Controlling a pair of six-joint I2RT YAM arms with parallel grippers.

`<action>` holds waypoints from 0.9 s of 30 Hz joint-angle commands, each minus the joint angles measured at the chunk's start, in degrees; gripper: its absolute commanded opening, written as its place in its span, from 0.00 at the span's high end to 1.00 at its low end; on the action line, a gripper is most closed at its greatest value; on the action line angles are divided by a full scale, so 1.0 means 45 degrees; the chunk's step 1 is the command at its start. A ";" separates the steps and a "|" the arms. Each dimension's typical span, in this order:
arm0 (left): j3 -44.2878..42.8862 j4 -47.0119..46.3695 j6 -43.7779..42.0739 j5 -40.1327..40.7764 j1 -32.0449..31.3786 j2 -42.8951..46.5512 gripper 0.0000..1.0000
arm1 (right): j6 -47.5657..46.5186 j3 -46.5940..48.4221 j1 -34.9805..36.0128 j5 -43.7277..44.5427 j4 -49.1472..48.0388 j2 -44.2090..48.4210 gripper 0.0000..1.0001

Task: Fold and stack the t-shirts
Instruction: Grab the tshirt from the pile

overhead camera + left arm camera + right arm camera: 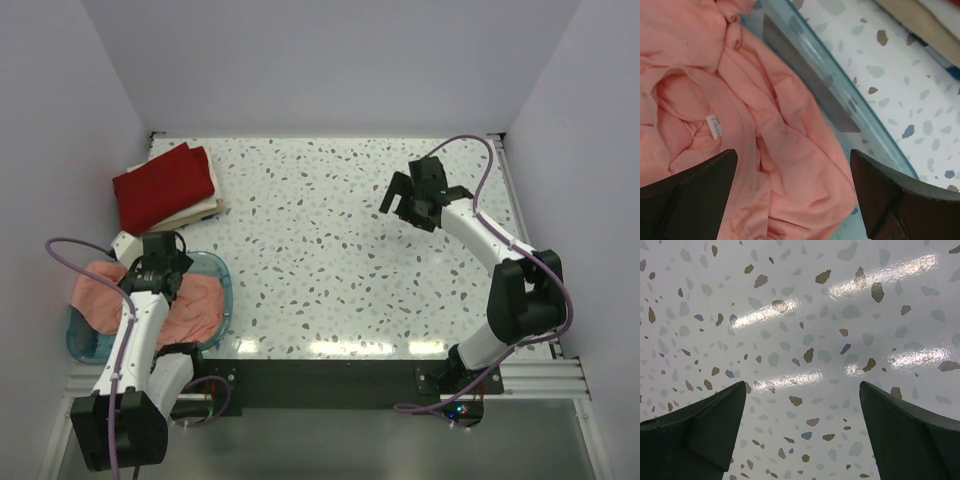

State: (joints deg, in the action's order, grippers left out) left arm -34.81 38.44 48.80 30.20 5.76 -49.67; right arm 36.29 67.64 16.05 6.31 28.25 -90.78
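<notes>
A crumpled salmon-pink t-shirt (pixel 190 312) lies in the blue tub at the near left; the left wrist view shows its folds and white label (pixel 765 135). My left gripper (pixel 152 268) hovers open just above it, its jaws wide apart with nothing between them (pixel 795 200). A deep red t-shirt (pixel 163 185) lies folded on top of a cream-white one (pixel 205 212) at the far left. My right gripper (pixel 405 205) is open and empty above bare tabletop at the far right (pixel 802 420).
The translucent blue plastic tub (pixel 222 280) stands at the table's near left edge, its rim also in the left wrist view (pixel 840 100). The speckled white table (pixel 330 260) has walls on three sides.
</notes>
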 commanded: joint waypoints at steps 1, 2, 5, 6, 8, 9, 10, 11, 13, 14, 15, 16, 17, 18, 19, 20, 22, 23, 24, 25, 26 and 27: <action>0.0507 -0.0201 0.1087 -0.0694 0.0535 -0.0095 0.00 | 0.0138 0.0575 -0.0071 -0.0093 -0.0516 -0.0002 0.01; 0.0760 -0.0337 0.1187 -0.0868 0.0614 -0.0076 0.00 | 0.0138 0.0556 -0.0091 -0.0015 -0.0477 0.0076 0.01; 0.1190 -0.0630 0.1441 -0.1220 0.0868 -0.0036 0.00 | 0.0157 0.0478 -0.0149 0.0102 -0.0438 0.0193 0.01; 0.1289 -0.0708 0.1480 -0.1299 0.0927 -0.0075 0.00 | 0.0138 0.0458 -0.0169 0.0103 -0.0419 0.0251 0.01; 0.1562 -0.0903 0.1578 -0.1649 0.1064 -0.0270 0.00 | 0.0138 0.0400 -0.0150 0.0161 -0.0341 0.0272 0.01; 0.1660 -0.0962 0.1617 -0.1767 0.1161 -0.0368 0.00 | 0.0157 0.0399 -0.0169 0.0161 -0.0321 0.0291 0.01; 0.1757 -0.0982 0.1811 -0.1885 0.1220 -0.0562 0.00 | 0.0177 0.0361 -0.0169 0.0181 -0.0301 0.0310 0.01; 0.1971 -0.1137 0.1851 -0.2118 0.1259 -0.0660 0.00 | 0.0196 0.0341 -0.0169 0.0161 -0.0301 0.0330 0.01; 0.2187 -0.1275 0.1987 -0.2276 0.1337 -0.0817 0.03 | 0.0235 0.0341 -0.0169 0.0161 -0.0282 0.0311 0.01; 0.2343 -0.1411 0.2027 -0.2373 0.1376 -0.0837 0.07 | 0.0216 0.0360 -0.0188 0.0161 -0.0282 0.0311 0.01; 0.2422 -0.1509 0.2028 -0.2432 0.1434 -0.0837 0.11 | 0.0216 0.0360 -0.0189 0.0142 -0.0262 0.0330 0.01; 0.2461 -0.1529 0.2008 -0.2452 0.1435 -0.0779 0.20 | 0.0197 0.0360 -0.0189 0.0142 -0.0262 0.0350 0.01; 0.2558 -0.1607 0.2008 -0.2433 0.1454 -0.0740 0.26 | 0.0197 0.0322 -0.0189 0.0142 -0.0262 0.0369 0.01; 0.2656 -0.1646 0.1950 -0.2413 0.1474 -0.0662 0.38 | 0.0177 0.0225 -0.0189 0.0122 -0.0282 0.0408 0.01; 0.2695 -0.1647 0.1930 -0.2413 0.1474 -0.0642 0.44 | 0.0177 0.0204 -0.0189 0.0122 -0.0282 0.0408 0.01; 0.2735 -0.1569 0.1930 -0.2375 0.1474 -0.0584 0.51 | 0.0138 0.0146 -0.0208 0.0045 -0.0282 0.0408 0.01; 0.2696 -0.1413 0.1930 -0.2355 0.1474 -0.0409 0.75 | 0.0119 0.0087 -0.0208 -0.0170 -0.0282 0.0389 0.01; 0.2677 -0.1258 0.1930 -0.2355 0.1493 -0.0330 0.81 | 0.0118 0.0048 -0.0208 -0.0209 -0.0320 0.0369 0.01; 0.2638 -0.1159 0.1930 -0.2335 0.1474 -0.0213 0.87 | 0.0099 0.0048 -0.0208 -0.0229 -0.0359 0.0350 0.01; 0.2502 -0.1042 0.1949 -0.2316 0.1493 0.0039 0.96 | 0.0080 0.0067 -0.0227 -0.0287 -0.0379 0.0350 0.01; 0.2404 -0.0809 0.1949 -0.2258 0.1474 0.0196 1.00 | 0.0079 0.0106 -0.0208 -0.0404 -0.0418 0.0292 0.01; 0.2326 -0.0633 0.1969 -0.2218 0.1474 0.0507 1.00 | 0.0041 0.0126 -0.0208 -0.0444 -0.0438 0.0272 0.01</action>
State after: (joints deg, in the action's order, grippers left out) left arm -24.01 33.78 56.55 21.85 12.25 -49.82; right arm 36.45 67.99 15.31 5.65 27.88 -90.80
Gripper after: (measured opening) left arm 0.041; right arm 0.986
